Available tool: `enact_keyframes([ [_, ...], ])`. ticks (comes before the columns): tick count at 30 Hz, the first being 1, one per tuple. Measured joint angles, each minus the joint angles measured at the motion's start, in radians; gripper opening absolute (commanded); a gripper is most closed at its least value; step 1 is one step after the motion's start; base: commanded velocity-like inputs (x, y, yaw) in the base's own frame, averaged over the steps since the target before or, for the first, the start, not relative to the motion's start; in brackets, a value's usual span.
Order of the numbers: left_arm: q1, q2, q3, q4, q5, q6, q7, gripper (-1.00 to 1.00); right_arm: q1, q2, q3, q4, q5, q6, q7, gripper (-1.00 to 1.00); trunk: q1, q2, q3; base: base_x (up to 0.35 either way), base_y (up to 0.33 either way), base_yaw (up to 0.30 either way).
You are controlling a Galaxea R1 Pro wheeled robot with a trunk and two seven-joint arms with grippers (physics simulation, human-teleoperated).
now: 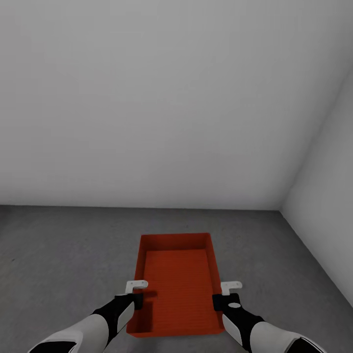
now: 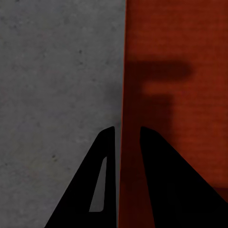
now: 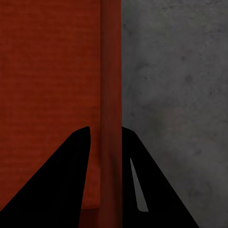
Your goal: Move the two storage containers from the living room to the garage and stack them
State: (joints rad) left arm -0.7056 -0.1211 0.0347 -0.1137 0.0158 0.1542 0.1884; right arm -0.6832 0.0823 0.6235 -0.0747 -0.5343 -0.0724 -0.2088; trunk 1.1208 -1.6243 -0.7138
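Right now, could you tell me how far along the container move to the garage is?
One storage container has reached the garage: grey concrete floor and white walls surround it. Both grippers grip it, the left gripper and the right gripper each with jaws astride a side wall. Whether it rests on the floor I cannot tell. Left: release it, fetch the second container and stack it on top.
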Motion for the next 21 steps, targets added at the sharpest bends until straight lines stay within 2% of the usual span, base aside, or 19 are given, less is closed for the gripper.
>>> enact_keyframes([
  [21,0.000,0.000,0.000,0.001,0.000,0.000,0.001,-1.00,0.000,0.000,-0.001,0.002,0.000,-0.001,0.001,-1.00,0.081,-0.147,-0.099,0.000,0.000,0.000],
])
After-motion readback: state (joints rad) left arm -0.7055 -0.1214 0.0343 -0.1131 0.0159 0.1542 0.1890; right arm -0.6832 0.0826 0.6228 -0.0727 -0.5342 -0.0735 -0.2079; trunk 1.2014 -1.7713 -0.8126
